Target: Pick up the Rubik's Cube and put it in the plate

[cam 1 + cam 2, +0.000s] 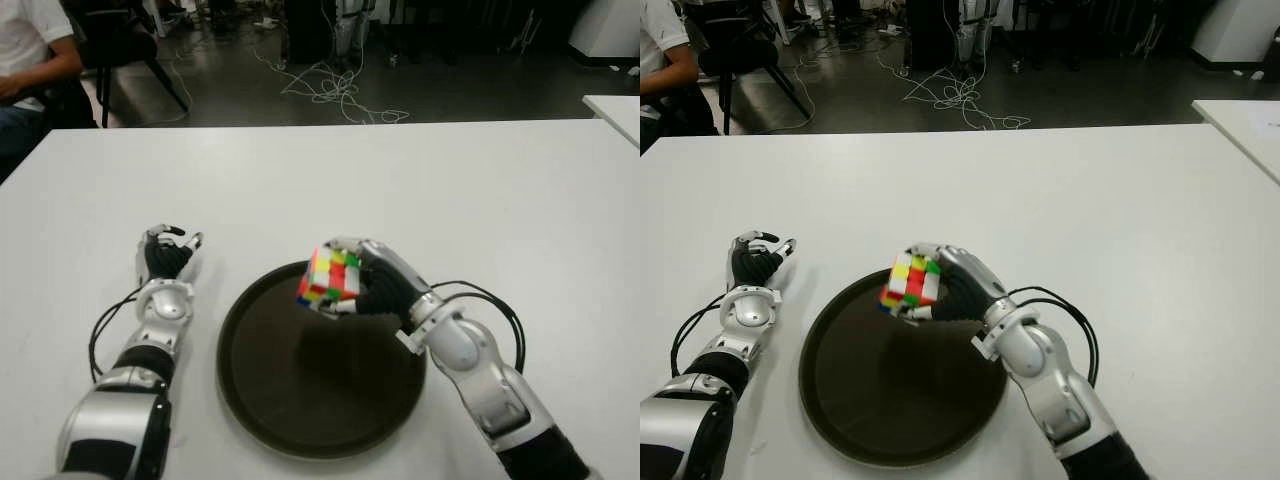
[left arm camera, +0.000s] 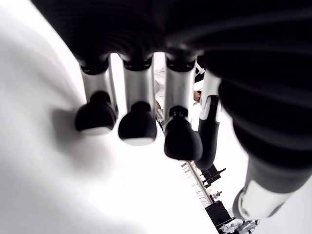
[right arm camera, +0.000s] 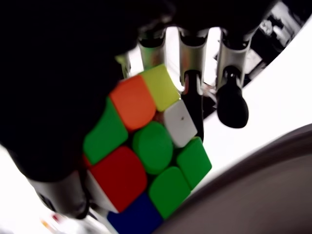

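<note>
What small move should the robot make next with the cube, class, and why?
Probably lower it and open the fingers. The right robot hand grips the cube above the plate's far rim, not yet resting in it. The left robot hand shows left of the plate.

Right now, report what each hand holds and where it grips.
Right hand grips the Rubik's Cube by its sides, above the plate. Left hand holds nothing.

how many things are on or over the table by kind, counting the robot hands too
rubik's cube: 1, held in the right robot hand above the plate's far rim
plate: 1, dark and round
robot hands: 2, the left robot hand shows left of the plate and holds nothing
total: 4
</note>
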`<state>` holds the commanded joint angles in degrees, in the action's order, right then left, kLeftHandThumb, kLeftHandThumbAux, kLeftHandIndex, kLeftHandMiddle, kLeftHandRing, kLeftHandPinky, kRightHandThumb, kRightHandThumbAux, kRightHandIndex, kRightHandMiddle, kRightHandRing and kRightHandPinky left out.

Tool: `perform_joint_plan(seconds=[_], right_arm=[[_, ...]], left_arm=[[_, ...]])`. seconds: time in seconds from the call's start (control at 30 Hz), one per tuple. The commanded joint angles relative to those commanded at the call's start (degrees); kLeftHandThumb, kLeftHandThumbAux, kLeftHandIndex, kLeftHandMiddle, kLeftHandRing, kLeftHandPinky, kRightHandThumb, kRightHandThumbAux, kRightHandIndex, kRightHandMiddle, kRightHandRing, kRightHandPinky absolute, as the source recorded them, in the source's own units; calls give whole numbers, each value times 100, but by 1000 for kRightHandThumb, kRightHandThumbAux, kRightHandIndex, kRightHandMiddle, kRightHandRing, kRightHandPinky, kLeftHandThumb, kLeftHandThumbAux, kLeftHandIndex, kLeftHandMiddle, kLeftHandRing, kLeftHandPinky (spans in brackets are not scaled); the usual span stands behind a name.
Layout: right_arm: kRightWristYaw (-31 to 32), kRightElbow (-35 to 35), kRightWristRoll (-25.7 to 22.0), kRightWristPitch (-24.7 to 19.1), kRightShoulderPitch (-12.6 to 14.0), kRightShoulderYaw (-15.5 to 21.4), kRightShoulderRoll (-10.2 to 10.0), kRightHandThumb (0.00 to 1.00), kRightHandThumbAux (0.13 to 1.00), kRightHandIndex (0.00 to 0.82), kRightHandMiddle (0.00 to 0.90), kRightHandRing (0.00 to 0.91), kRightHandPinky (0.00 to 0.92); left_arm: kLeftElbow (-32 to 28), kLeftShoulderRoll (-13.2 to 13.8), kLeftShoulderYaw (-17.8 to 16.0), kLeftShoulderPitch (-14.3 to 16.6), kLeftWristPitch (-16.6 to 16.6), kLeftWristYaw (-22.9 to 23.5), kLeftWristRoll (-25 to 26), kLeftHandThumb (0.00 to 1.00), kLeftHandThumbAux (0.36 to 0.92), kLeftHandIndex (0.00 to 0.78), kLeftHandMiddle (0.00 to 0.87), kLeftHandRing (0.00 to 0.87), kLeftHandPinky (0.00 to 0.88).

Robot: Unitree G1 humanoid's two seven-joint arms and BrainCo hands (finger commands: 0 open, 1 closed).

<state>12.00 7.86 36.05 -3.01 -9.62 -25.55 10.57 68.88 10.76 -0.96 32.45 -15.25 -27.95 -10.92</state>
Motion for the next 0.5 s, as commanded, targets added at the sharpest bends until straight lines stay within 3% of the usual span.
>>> perform_joint_plan(seconds=[0.17, 0.33, 0.37, 0.5], right_arm=[[248, -7, 337, -229, -92, -216, 38, 0, 818, 323, 444, 527, 477], [478, -18, 498, -367, -168, -351, 80, 0, 861, 374, 491, 585, 507], [515, -23, 531, -390, -187, -375, 88, 0, 871, 356, 442, 537, 449], [569, -70, 649, -480, -252, -452, 74, 0, 889, 313, 357, 469, 389]], left_arm=[[-9, 3, -1, -8, -27, 35, 6, 708, 706, 442, 830, 829, 815], [-25, 5, 24, -13, -22, 40, -20, 707, 707, 442, 831, 826, 813], [-27, 8, 33, -12, -14, 36, -30, 707, 707, 442, 829, 825, 812], [-21, 22, 56, -5, 27, 8, -69, 707, 707, 442, 827, 821, 809]])
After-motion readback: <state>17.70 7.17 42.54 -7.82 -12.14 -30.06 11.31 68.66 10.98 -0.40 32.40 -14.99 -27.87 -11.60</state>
